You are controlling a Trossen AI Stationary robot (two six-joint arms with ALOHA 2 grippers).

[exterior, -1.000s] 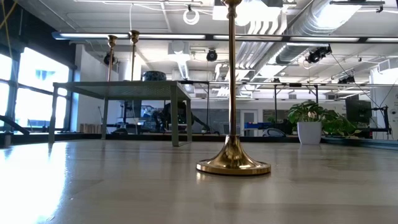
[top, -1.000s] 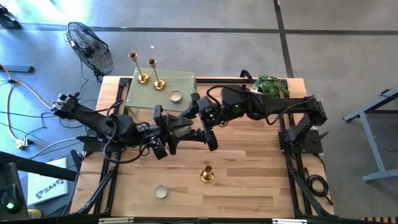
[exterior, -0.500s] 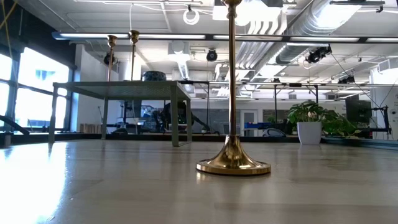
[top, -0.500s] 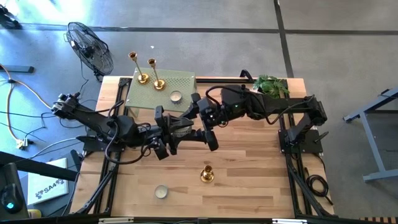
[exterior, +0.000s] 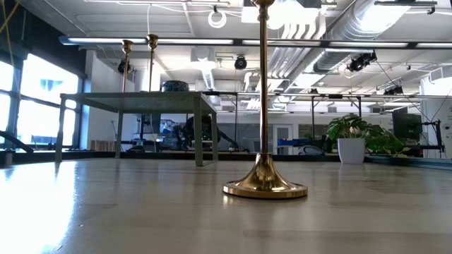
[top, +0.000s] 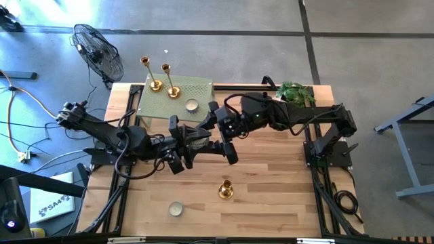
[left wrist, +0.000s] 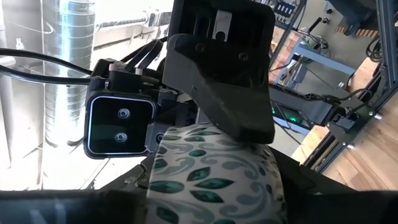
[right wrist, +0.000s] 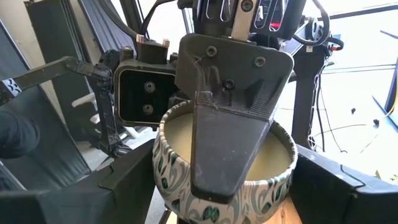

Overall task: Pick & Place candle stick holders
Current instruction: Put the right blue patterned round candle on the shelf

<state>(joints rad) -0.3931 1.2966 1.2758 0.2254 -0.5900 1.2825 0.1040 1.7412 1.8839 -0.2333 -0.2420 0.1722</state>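
My two grippers meet above the middle of the table, left (top: 192, 141) and right (top: 207, 135), both shut on one small round candle tin (right wrist: 224, 168), white with teal leaves, its pale wax showing. The tin also shows in the left wrist view (left wrist: 211, 171). Two gold candlestick holders (top: 155, 83) (top: 173, 90) stand by their round bases on a green raised platform (top: 196, 89) at the far left. A third holder (top: 226, 190) stands upright on the table nearer the front, close in the low view (exterior: 265, 180). No gripper touches any holder. My left gripper has one finger (right wrist: 227, 118) lying over the tin's patterned side wall; the other finger is hidden behind the tin. The tin is held clear of the table. My right gripper has one finger laid across the tin's open top, over the wax. It comes from the table's right side.
A tea-light (top: 192, 105) sits on the green platform and another (top: 176, 209) on the table near the front edge. A potted plant (top: 296, 92) stands at the far right corner. A floor fan (top: 98, 51) stands beyond the table's far left.
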